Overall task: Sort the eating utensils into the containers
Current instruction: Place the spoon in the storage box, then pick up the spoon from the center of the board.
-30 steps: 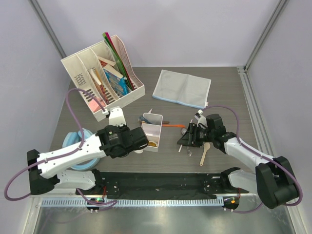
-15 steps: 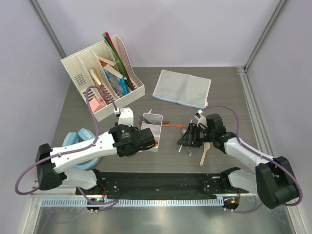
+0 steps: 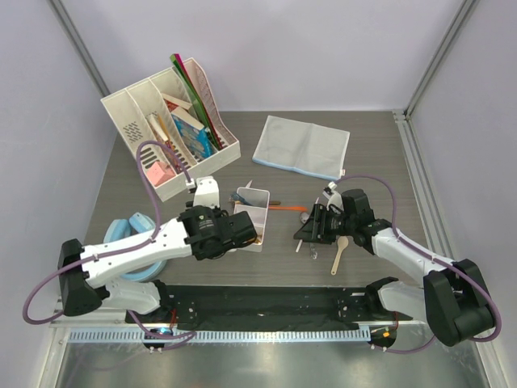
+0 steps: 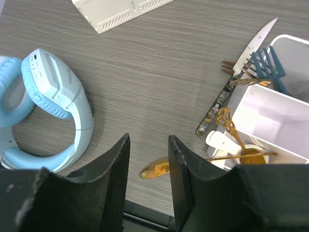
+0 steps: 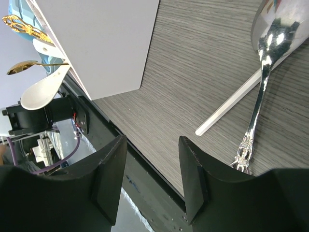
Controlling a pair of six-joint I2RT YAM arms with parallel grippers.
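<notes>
The white divided container (image 3: pixel 252 217) stands mid-table. My left gripper (image 3: pixel 242 234) hovers at its near left corner, open and empty (image 4: pixel 148 145). Below its fingers a gold spoon (image 4: pixel 157 169) stands with its bowl up in the air and its handle reaching into the container (image 4: pixel 289 116). A white ceramic spoon (image 4: pixel 219 141), an ornate gold piece (image 4: pixel 227 123), a knife (image 4: pixel 236 77) and a blue fork (image 4: pixel 268 65) are at the container. My right gripper (image 3: pixel 305 229) is open and empty (image 5: pixel 152 145) beside a silver spoon (image 5: pixel 270 38) and a white stick (image 5: pixel 231 104). A wooden spoon (image 3: pixel 340 254) lies nearby.
Blue headphones (image 3: pixel 133 242) lie under my left arm. A white file organizer (image 3: pixel 170 133) with books stands back left, and a grey-blue cloth (image 3: pixel 303 145) lies at the back. An orange-handled piece (image 3: pixel 284 208) rests right of the container. The table's black front edge (image 5: pixel 145 164) is close.
My left arm shifted a little right at the container's near corner and its jaws went from shut to open. The right arm stayed still.
</notes>
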